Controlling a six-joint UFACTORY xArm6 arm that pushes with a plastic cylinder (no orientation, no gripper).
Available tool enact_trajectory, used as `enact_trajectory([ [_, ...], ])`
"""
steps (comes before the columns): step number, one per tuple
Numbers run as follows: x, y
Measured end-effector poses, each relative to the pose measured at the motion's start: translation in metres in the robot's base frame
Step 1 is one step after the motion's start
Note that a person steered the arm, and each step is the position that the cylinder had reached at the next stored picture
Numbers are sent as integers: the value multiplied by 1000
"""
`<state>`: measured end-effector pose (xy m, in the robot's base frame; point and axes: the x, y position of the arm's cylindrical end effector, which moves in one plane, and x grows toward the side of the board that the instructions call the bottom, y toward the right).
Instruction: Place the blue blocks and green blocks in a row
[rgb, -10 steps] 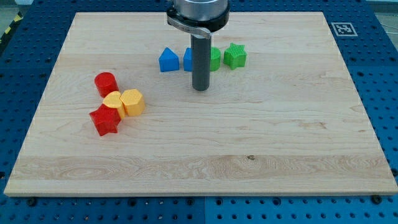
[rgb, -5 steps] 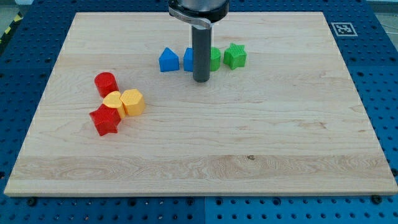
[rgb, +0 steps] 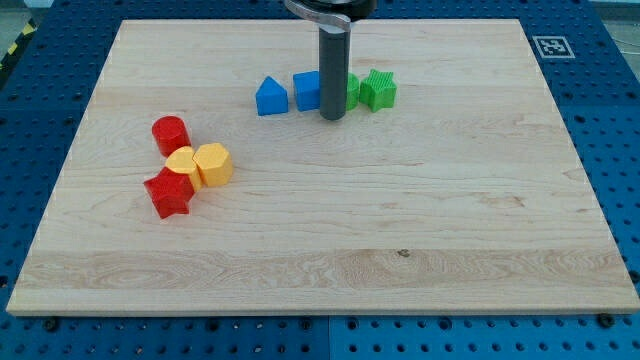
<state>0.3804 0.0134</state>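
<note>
My tip (rgb: 332, 117) rests on the wooden board (rgb: 400, 220) just below a row of blocks near the view's top. From left to right the row holds a blue house-shaped block (rgb: 270, 96), a blue block (rgb: 306, 91), a green block (rgb: 350, 92) mostly hidden behind the rod, and a green ridged block (rgb: 378, 89). The rod stands in front of the gap between the second blue block and the hidden green block. I cannot tell whether the tip touches them.
At the view's left sits a cluster: a red cylinder (rgb: 170, 134), a yellow block (rgb: 181, 161), a yellow hexagonal block (rgb: 213, 164) and a red star-shaped block (rgb: 168, 194). A marker tag (rgb: 550, 46) lies off the board's top right corner.
My tip has moved up the view and slightly right, from below the row to right against it. The two blocks beside the rod have shifted slightly up the view.
</note>
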Motion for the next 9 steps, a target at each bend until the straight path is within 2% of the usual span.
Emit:
enact_trajectory([
  [4,-2,36],
  [6,14,49],
  [9,-7,66],
])
